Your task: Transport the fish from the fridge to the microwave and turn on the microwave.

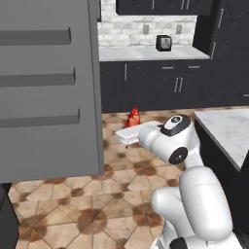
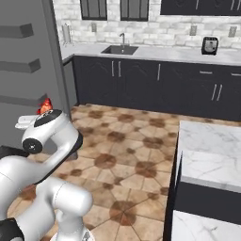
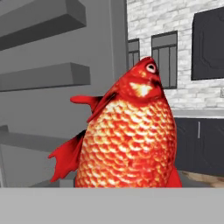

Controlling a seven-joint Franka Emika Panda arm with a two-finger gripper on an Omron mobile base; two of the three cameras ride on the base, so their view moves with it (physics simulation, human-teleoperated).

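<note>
Gripper (image 1: 132, 127), mid-frame in the left base view, grips the fish (image 3: 131, 140) upright, jaws held wide around it. The fridge (image 1: 48, 87) door fills the upper left; swinging away could clip it and dislodge the fish.

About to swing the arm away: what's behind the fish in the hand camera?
Behind the fish: the fridge door racks on the left, brick wall, windows and dark cabinets on the right. The fish's body covers whatever lies directly behind it.

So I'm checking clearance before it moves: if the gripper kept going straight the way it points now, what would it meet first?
The gripper holds the fish at its tip. Straight ahead is probably the open fridge door with its racks, close to the line on one side, though depth is unclear and it might pass beside the door.
</note>
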